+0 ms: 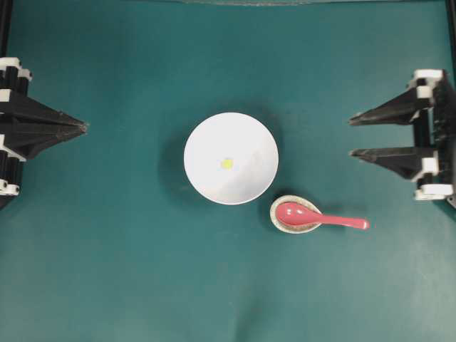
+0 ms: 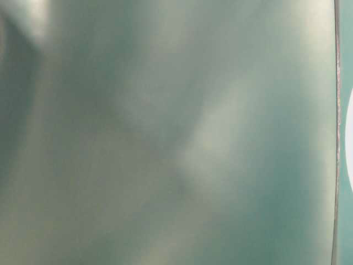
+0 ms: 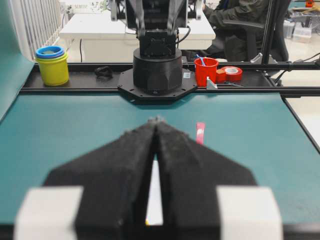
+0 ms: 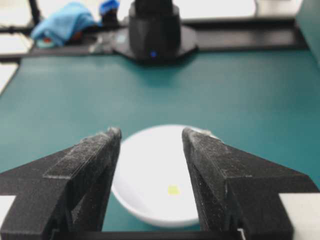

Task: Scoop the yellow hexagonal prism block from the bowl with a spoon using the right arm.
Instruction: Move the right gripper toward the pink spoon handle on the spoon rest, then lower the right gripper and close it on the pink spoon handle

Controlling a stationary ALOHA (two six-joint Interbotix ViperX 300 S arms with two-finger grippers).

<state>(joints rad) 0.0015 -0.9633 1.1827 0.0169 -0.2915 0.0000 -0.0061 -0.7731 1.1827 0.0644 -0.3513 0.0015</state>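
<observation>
Resting: glossy pink spoon (image 1: 322, 216) | oval speckled dish (image 1: 281, 222) | round white bowl (image 1: 246, 178)

My right claw (image 1: 350, 135) stands with its jaws wide apart at the right edge of the table (image 1: 107, 285), and bare green cloth lies between it and the bowl (image 1: 214, 185) mid-table. The spoon (image 1: 320, 217) rests in a small speckled dish (image 1: 279, 222) just beside the bowl, handle pointing toward my edge, unobstructed from above.
</observation>
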